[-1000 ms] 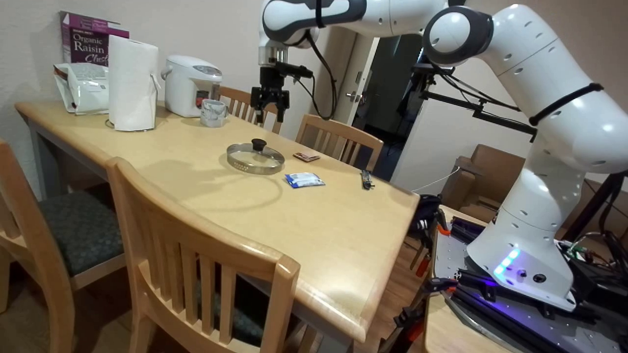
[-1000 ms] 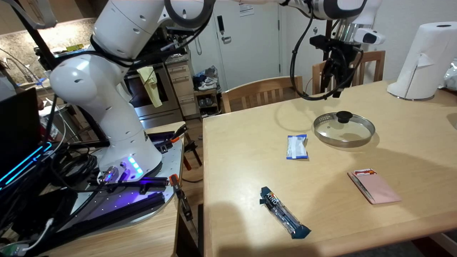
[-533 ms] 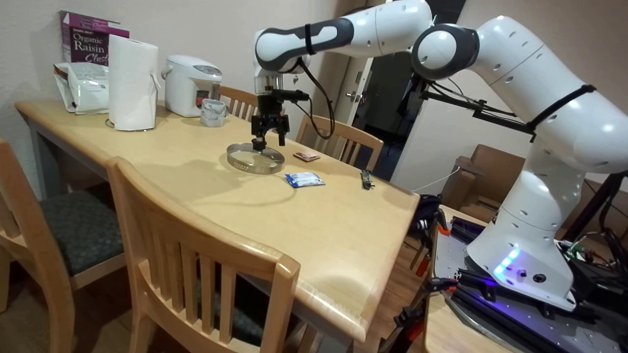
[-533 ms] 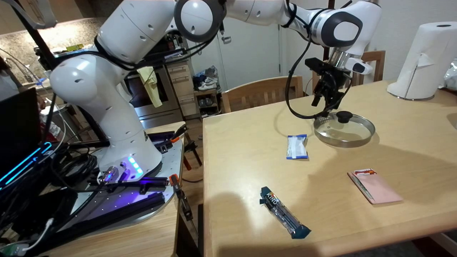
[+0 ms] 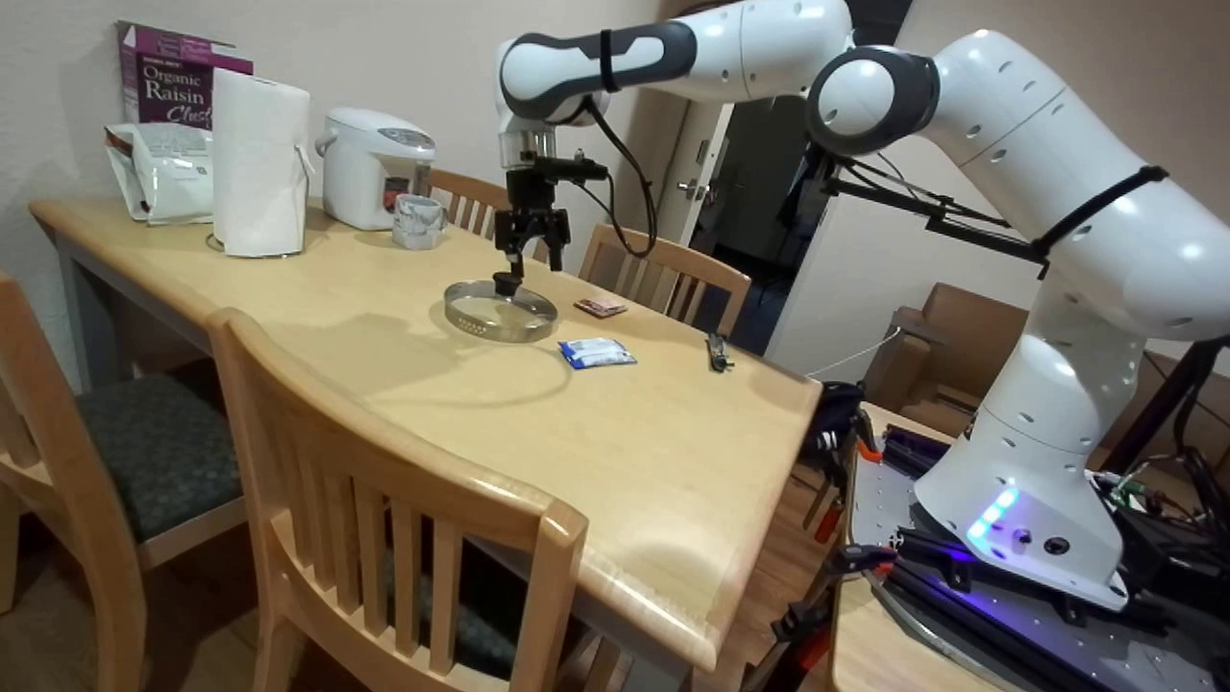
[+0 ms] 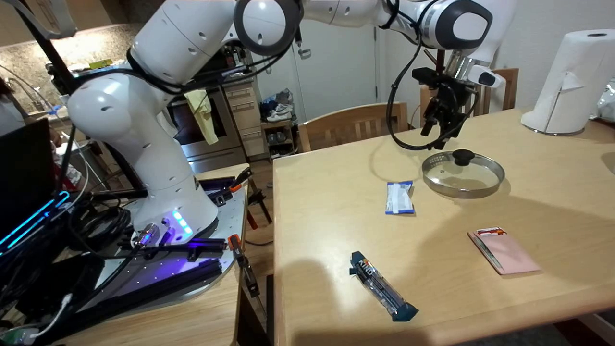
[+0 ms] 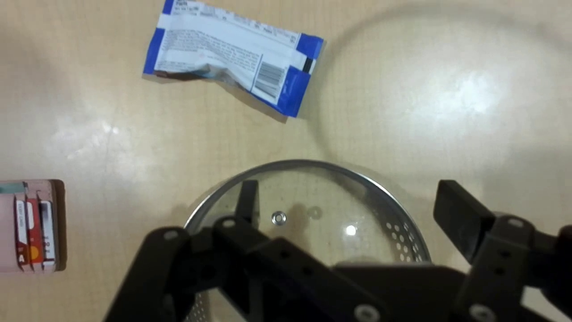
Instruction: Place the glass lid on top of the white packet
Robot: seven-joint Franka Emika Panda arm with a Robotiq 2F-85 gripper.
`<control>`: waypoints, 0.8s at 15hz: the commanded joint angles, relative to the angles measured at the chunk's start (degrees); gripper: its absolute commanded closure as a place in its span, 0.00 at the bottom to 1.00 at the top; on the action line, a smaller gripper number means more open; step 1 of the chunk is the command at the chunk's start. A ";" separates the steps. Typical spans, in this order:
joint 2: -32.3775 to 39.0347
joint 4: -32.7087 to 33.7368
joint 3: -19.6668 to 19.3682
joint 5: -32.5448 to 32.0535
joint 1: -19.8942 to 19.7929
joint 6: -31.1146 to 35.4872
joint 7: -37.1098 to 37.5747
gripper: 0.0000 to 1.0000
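Glass lid (image 6: 463,179) is seen knob-up on tbl (image 6: 326,216), sep. by a narrow strip from white pkt (image 6: 399,198) just beside it, while gripper (image 7: 347,199) is held low nr the lid w/ its two sides spread apart, pink wallet (image 6: 508,254) + KIND bar (image 6: 384,288) also seen laid on same tbl.

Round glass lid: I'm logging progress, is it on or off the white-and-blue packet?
Off: the lid lies beside the packet, table visible between.

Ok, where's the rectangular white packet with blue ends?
In the wrist view, the packet lies at the top, left of centre, its nearest neighbour the round clear-glass lid below, not touching.
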 commanded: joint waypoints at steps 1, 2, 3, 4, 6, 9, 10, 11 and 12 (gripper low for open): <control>1.46 4.04 1.03 -0.04 -1.08 -8.19 0.09 0.00; 1.63 4.56 1.09 0.21 -1.19 -10.09 0.50 0.00; 0.05 0.97 0.09 0.01 -0.27 -6.00 0.00 0.00; 0.05 1.05 0.08 0.01 -0.29 -6.39 0.00 0.00; 0.10 1.02 0.06 0.01 -0.25 -6.29 0.00 0.00; 0.11 1.02 0.06 0.01 -0.21 -6.28 0.00 0.00; 0.11 1.02 0.06 0.01 -0.21 -6.28 0.00 0.00; 0.11 1.02 0.06 0.01 -0.21 -6.28 0.00 0.00; 0.14 0.89 -0.19 -0.55 -0.02 -5.26 -0.39 0.00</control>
